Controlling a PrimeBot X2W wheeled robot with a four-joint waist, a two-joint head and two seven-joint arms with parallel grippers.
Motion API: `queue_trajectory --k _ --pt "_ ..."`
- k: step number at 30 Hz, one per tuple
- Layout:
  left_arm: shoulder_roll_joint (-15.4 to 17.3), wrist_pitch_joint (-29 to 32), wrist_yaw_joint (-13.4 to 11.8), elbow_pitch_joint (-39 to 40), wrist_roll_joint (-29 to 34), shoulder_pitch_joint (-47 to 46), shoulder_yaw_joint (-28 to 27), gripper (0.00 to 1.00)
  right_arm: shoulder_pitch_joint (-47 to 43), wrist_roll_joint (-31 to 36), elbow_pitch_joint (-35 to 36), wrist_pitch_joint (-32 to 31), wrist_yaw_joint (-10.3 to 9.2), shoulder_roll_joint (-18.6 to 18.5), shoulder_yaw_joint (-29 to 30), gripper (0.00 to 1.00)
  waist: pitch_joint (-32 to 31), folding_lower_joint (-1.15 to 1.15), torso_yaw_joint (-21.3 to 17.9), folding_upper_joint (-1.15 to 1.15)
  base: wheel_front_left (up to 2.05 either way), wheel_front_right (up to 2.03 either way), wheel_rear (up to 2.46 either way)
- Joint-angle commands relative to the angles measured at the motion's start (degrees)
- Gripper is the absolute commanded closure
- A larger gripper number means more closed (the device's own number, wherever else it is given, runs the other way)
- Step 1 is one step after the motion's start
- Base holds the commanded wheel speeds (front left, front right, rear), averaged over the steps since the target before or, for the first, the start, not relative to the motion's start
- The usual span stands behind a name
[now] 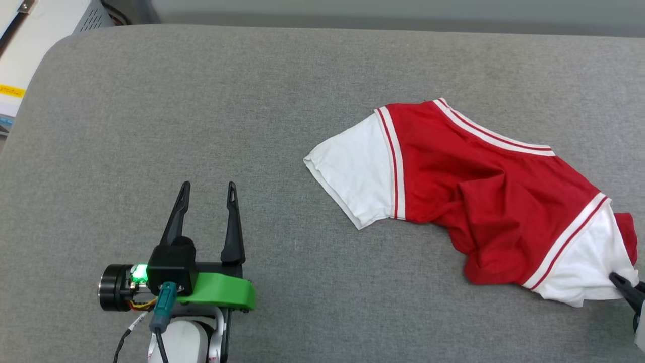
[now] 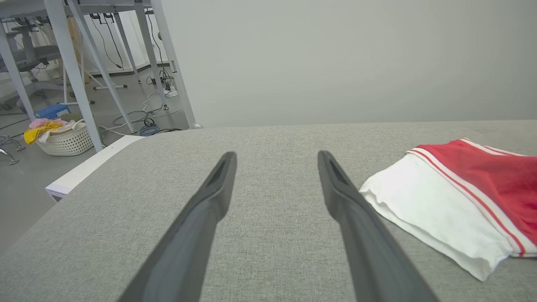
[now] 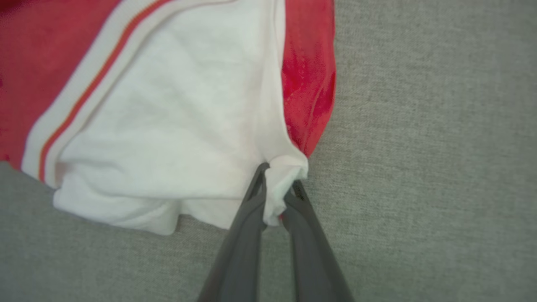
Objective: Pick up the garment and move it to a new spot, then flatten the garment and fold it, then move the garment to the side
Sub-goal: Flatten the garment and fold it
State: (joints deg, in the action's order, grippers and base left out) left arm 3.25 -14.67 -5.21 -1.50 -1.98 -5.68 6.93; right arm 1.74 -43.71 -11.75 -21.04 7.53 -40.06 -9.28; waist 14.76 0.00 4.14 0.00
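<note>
Garment (image 1: 484, 201) lying crumpled at four o'clock on the grey surface (image 1: 252, 101), right gripper (image 3: 279, 181) clamping its white sleeve hem, left gripper (image 1: 209, 189) spread empty at eight o'clock; light, limp cloth likely drapes, favouring hem grips.

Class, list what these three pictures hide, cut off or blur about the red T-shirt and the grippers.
Head view: right gripper, two dark fingers, cut off by the right edge past its tip.
Left wrist view: red short-sleeved cloth T-shirt with white sleeves cut by the right edge.
Right wrist view: soft focus; bunched cloth hides the grip's depth.
</note>
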Motion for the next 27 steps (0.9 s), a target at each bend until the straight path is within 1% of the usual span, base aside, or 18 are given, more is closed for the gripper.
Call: queue_trajectory --k 1,2,3,4,5,10,13,16,20,21,24,26,27 --pt "0.14 -0.33 0.45 -0.16 0.24 0.31 -0.34 0.0 -1.12 1.5 -0.94 0.54 -0.04 0.86 0.64 1.0 -0.81 0.0 -0.74 0.0 0.0 0.0 0.0" --pt "0.27 -0.33 0.65 -0.19 0.3 0.24 -0.49 0.0 -1.31 2.33 -1.15 1.63 -0.04 1.9 1.43 0.67 -1.07 0.0 -0.93 0.0 0.0 0.0 0.0" --pt "0.44 -0.33 0.81 -0.21 0.38 0.2 -0.62 0.0 -1.3 2.88 -0.98 2.7 -0.04 2.79 1.96 0.29 -1.39 0.0 -1.16 0.0 0.0 0.0 0.0" --pt "0.62 -0.33 0.95 -0.21 0.5 0.2 -0.71 0.0 -1.18 3.46 -0.65 4.02 -0.04 3.58 2.62 0.0 -1.65 0.0 -1.37 0.0 0.0 0.0 0.0" --pt "0.98 -0.33 1.16 -0.2 0.66 0.16 -0.91 0.0 -0.91 4.56 -0.12 6.08 -0.04 4.62 3.74 0.0 -2.2 0.0 -1.78 0.0 0.0 0.0 0.0" --pt "2.61 -0.33 2.19 -0.19 1.05 -1.03 -1.55 0.0 -0.6 11.06 3.01 13.58 -0.04 6.95 8.13 0.0 -4.24 0.0 -2.96 0.0 0.0 0.0 0.0" --pt "3.93 -0.33 3.38 -0.03 1.04 -3.18 -1.87 0.0 -0.78 15.33 6.2 17.72 -0.04 9.6 11.86 0.0 -5.17 0.0 -3.51 0.0 0.0 0.0 0.0" --pt "5.6 -0.33 5.63 -0.42 0.91 -6.48 -1.63 0.0 -0.84 19.47 9.68 21.05 -0.04 13.3 14.21 0.0 -5.48 0.0 -4.02 0.0 0.0 0.0 0.0" --pt "8.11 -0.33 9.6 -3.37 -0.33 -12.96 -0.97 0.0 -0.72 24.36 14.37 25.18 -0.04 18.36 15.13 0.0 -5.0 0.0 -5.08 0.0 0.0 0.0 0.0" --pt "9.07 -0.33 10.52 -4.79 -0.65 -15.02 -0.39 0.0 -0.58 25.72 15.48 26.47 -0.04 19.69 15.19 0.0 -4.7 0.0 -5.45 0.0 0.0 0.0 0.0" --pt "11.24 0.71 12.1 -9.21 -2.79 -21.1 1.95 0.0 -0.68 28.59 17.58 28.79 -0.04 22.99 14.67 0.0 -3.8 0.0 -6.19 0.0 0.0 0.0 0.0" --pt "12.84 3.92 12.55 -11.98 -5.38 -25.64 4.5 0.0 -0.83 30.06 18.51 29.96 -0.04 24.8 14.13 0.0 -3.13 0.0 -6.66 0.0 0.0 0.0 0.0" --pt "14.0 6.94 12.62 -13.44 -7.59 -28.02 7.22 0.0 -0.93 30.69 18.8 30.26 -0.04 25.53 13.54 0.0 -2.62 0.0 -6.99 0.0 0.0 0.0 0.0"
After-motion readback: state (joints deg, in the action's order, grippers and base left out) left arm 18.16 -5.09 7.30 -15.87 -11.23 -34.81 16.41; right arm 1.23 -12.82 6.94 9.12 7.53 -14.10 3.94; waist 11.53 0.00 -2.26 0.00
